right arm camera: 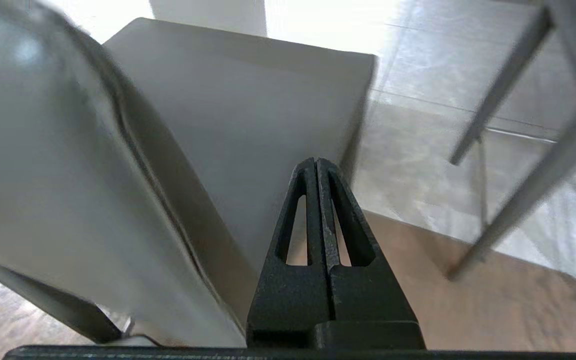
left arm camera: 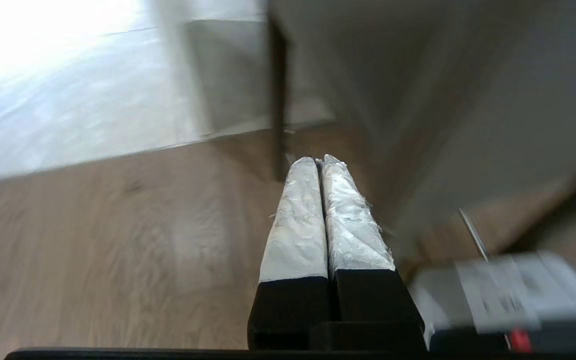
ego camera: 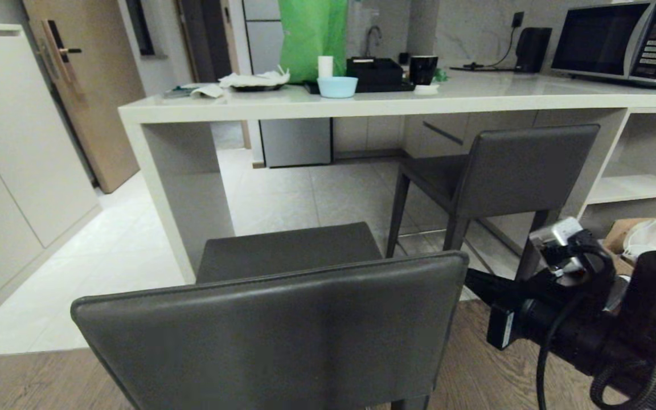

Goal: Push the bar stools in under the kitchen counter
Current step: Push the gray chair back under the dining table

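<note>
The near stool [ego camera: 282,319] stands out from the counter [ego camera: 362,102], backrest toward the robot; the far stool [ego camera: 499,171] sits half under. Right gripper [right arm camera: 316,167], fingers pressed together, hovers beside the backrest, likely to shove. Left gripper [left arm camera: 318,165] also closed, low.

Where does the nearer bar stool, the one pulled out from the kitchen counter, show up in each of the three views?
Head view: the nearer bar stool fills the lower centre, backrest toward the camera, seat pointing at the kitchen counter.
Left wrist view: blurred; a dark leg and a grey surface, probably this stool.
Right wrist view: backrest and seat beyond the shut right gripper.
Shared landmark: the edge where wood floor meets pale tile, in all three.
</note>
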